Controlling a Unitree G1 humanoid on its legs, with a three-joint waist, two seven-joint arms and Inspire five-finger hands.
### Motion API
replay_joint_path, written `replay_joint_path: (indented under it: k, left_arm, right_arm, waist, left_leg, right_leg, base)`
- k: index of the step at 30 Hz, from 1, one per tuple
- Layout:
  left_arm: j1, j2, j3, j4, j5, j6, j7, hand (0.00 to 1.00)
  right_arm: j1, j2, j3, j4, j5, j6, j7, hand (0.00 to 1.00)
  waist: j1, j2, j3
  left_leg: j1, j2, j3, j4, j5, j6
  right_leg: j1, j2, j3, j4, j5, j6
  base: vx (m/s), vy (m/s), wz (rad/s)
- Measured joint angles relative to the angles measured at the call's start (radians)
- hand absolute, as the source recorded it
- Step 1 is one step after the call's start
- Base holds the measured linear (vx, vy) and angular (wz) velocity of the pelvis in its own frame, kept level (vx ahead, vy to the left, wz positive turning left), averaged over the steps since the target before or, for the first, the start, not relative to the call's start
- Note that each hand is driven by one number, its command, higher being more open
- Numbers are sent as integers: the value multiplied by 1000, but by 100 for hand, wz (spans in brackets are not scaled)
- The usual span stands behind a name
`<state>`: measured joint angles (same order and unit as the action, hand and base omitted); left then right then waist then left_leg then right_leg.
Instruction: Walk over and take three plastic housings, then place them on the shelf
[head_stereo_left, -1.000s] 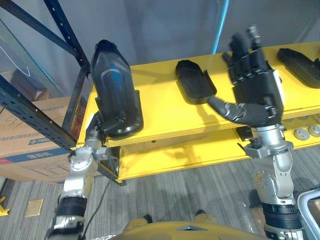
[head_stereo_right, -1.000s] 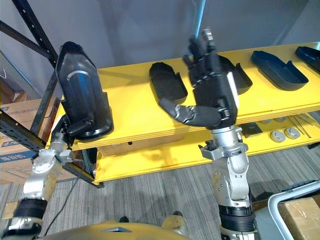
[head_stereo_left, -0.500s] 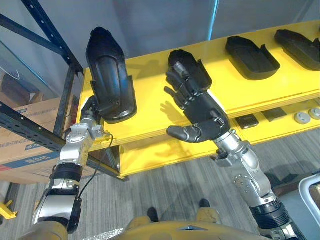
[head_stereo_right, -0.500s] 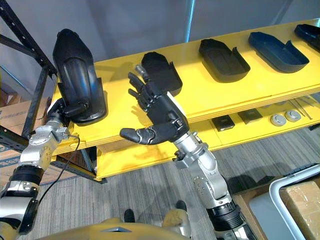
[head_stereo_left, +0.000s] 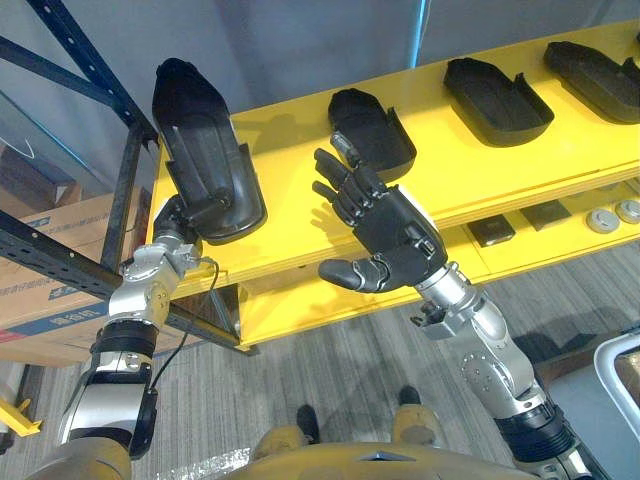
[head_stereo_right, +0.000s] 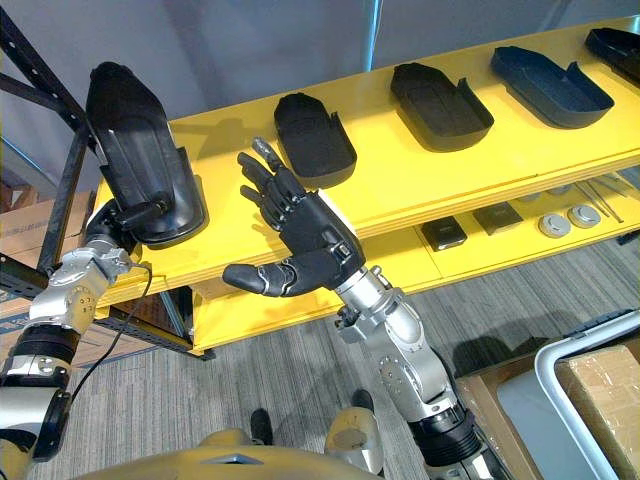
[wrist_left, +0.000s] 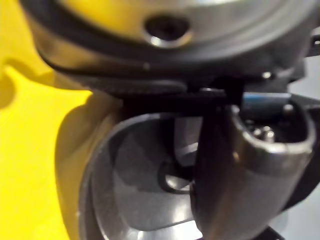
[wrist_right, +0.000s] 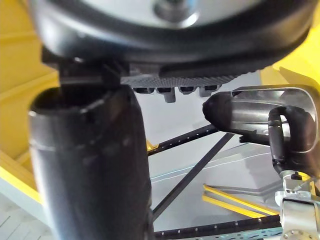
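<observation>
The left hand (head_stereo_left: 176, 220) curls round the lower end of a black housing (head_stereo_left: 200, 160) tilted steeply over the left end of the yellow shelf (head_stereo_left: 290, 205), other housings (head_stereo_left: 372, 130) lie flat along it, and the right hand (head_stereo_left: 398, 232) hangs at its front edge, fingers spread, empty.

R hand (head_stereo_left: 392, 232) dropped & swung left, now low before the shelf (head_stereo_left: 300, 150) front edge.

A black, hollow plastic housing (head_stereo_left: 205, 150) stands tilted at ten o'clock, its lower end clasped by the left hand (head_stereo_left: 172, 218). Four more lie open-side up along the yellow shelf (head_stereo_left: 295, 185) toward two o'clock: the nearest housing (head_stereo_left: 372, 130), the two middle housings (head_stereo_left: 497, 87) and the farthest housing (head_stereo_left: 595, 68).
</observation>
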<state>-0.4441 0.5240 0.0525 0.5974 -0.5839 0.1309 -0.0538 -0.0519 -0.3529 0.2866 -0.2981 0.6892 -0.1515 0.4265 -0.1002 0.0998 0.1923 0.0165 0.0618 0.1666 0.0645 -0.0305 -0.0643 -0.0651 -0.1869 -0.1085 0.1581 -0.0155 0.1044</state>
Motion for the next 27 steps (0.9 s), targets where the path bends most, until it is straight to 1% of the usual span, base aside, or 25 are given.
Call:
replay_joint_path:
  k: [2, 5, 6, 10, 12, 14, 18, 24, 27]
  left_arm:
    - [-1, 0, 3, 0, 0, 1, 2, 0]
    - [-20, -1, 4, 3, 0, 2, 10, 0]
    - [-26, -1, 4, 3, 0, 0, 14, 100]
    - [-45, -4, 4, 3, -2, -2, 26, 100]
    - [-74, -7, 5, 4, -2, -2, 36, 100]
    - [-90, -7, 3, 4, -1, -2, 47, 100]
    - [-127, -7, 3, 5, 3, 1, 76, 100]
    - [-148, -7, 3, 2, 9, 0, 100, 100]
    - [-154, -7, 3, 1, 37, 0, 108, 100]
  right_arm:
    - [0, 0, -1, -18, -15, -9, -17, 100]
    - [-5, 10, -8, -49, -17, -47, -35, 100]
    - [-9, 17, -16, -67, -17, -57, -44, 100]
    - [-53, 30, -47, -82, -18, -79, -65, 100]
    - [-77, 35, -61, -102, -18, -80, -84, 100]
    - [-85, 35, -62, -103, -18, -80, -90, 100]
    - [-86, 38, -61, -105, -18, -80, -93, 100]
    - [-86, 41, -61, -126, -17, -80, -102, 100]
    - [-86, 47, -61, -131, -17, -80, -103, 100]
  waist:
    - [-6, 1, 4]
    - [-9, 0, 18]
    - [-11, -1, 22]
    - [-14, -7, 31]
    - [-14, -10, 52]
    - [-15, -12, 54]
    - [-15, -17, 80]
    - [-18, -25, 100]
    - [-19, -27, 105]
  left_leg:
    - [1, 0, 0, 0, 0, 0]
    - [1, 0, 0, 0, 2, 0]
    - [-4, 0, 0, 1, 3, 0]
    - [-9, -1, -1, 1, 5, 1]
    - [-16, -1, -4, 2, 10, 1]
    - [-28, -1, -7, 3, 13, 0]
    - [-31, 0, -7, 3, 15, 0]
    - [-30, 1, -2, 5, 15, -1]
    - [-31, 2, 1, 6, 14, -1]
  right_leg:
    - [0, 0, 0, 0, 1, 2]
    - [0, 0, 0, 2, 2, 2]
    - [-5, 0, 0, 4, 2, 2]
    - [-14, -2, 0, 11, 2, 2]
    - [-23, -2, 0, 19, 2, 2]
    - [-32, -3, -2, 22, 2, 2]
    - [-40, -3, -1, 32, 1, 2]
    - [-40, -4, 2, 33, 2, 2]
    - [-40, -4, 3, 34, 2, 2]
  base:
    - [0, 0, 0]
    - [0, 0, 0]
    - [0, 0, 0]
    - [0, 0, 0]
    - [-39, -7, 3]
    - [-32, -12, 5]
    - [0, 0, 0]
    - [0, 0, 0]
    - [0, 0, 0]
